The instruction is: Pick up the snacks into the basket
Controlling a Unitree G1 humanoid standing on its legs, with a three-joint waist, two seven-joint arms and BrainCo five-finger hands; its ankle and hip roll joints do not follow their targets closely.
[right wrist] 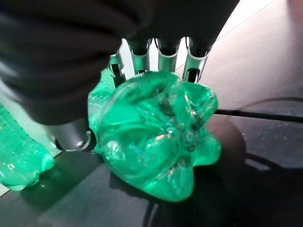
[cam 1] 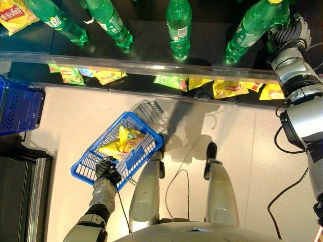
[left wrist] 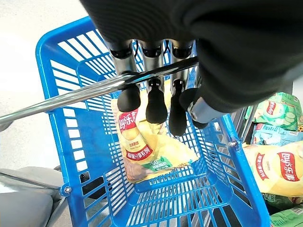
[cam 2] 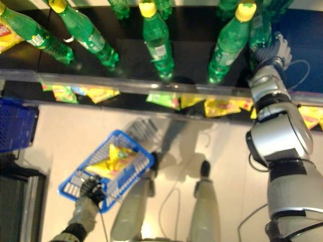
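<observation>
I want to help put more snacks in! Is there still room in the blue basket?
Yes. The blue plastic basket holds one yellow snack bag in its middle; bare mesh floor surrounds it. It is mostly empty under the metal handle, where the left hand is curled.

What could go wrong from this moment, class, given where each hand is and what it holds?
1. The right hand is closed round a green bottle, not a snack, so the wrong item may end up in the basket.
2. Other bottles stand close by on the dark shelf; lifting this one could knock them over.
3. The left hand carries the basket by its thin metal handle; it hangs tilted, so the chip bag could slide out.
</observation>
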